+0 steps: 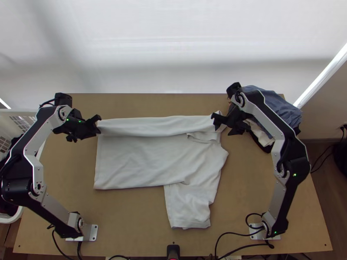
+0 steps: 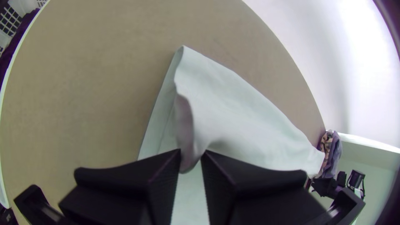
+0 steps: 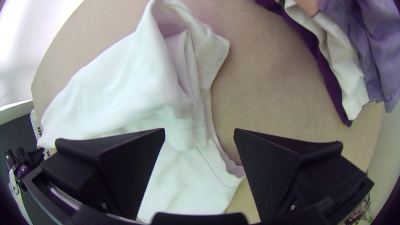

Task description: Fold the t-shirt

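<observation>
The white t-shirt [image 1: 139, 156] lies spread, its far side folded over in a long strip; one sleeve points toward the near edge. At the strip's left end is my left gripper [image 1: 98, 124]. In the left wrist view, the left gripper [image 2: 191, 160] is shut on a raised fold of the t-shirt [image 2: 233, 108]. My right gripper [image 1: 222, 126] is over the strip's right end, near the collar. The right wrist view shows the right gripper [image 3: 200, 135] open above the t-shirt [image 3: 112, 91], whose layers bunch near the collar; its fingers hold nothing.
A pile of blue, white and dark clothes [image 1: 275, 108] sits at the table's far right, beside the right gripper. A white basket [image 1: 15, 117] stands against the left edge. Bare wood [image 1: 126, 221] surrounds the t-shirt's near side.
</observation>
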### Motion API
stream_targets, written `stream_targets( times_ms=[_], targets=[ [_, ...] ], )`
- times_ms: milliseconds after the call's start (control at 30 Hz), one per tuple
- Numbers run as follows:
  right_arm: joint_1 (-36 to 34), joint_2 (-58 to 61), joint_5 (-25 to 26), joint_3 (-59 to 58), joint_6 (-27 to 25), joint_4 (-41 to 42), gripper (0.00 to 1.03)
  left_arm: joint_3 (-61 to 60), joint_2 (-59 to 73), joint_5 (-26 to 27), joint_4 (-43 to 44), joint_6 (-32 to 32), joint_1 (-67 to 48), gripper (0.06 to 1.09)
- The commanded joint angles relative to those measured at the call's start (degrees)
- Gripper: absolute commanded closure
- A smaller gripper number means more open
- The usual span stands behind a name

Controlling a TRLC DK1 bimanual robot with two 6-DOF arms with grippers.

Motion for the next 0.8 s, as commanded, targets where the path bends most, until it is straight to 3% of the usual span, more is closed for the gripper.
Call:
stream_targets(
  times_ms=[0, 167, 333, 467, 600, 767],
  targets=[
    [0.4, -5.2, 0.3, -3.3, -0.3, -1.0, 0.17, -0.9, -1.9, 1.3, -3.5, 2.2, 0.6, 0.43],
    [0.7, -11.0, 0.4, -6.3, 0.2, -1.2, 0.15, -1.2, -2.9, 1.5, -6.8, 4.7, 1.0, 0.24],
    [3.4, -18.8, 0.3, -8.9, 3.2, -2.5, 0.15, -1.1, -6.7, 1.9, -9.2, 5.8, 1.5, 0.19],
    [7.8, -23.2, 0.3, -11.6, 9.7, -10.0, 0.1, -2.4, -13.7, 1.8, -9.3, 8.3, 1.0, 0.16],
    [12.3, -26.6, 0.7, -15.8, 9.9, -18.8, 0.11, -4.2, -19.7, -0.6, -7.8, 10.1, 1.0, 0.15],
    [18.0, -34.3, 0.3, -25.7, 9.6, -18.7, 0.13, -7.4, -26.3, -4.6, -5.1, 12.0, 1.0, 0.15]
  ],
)
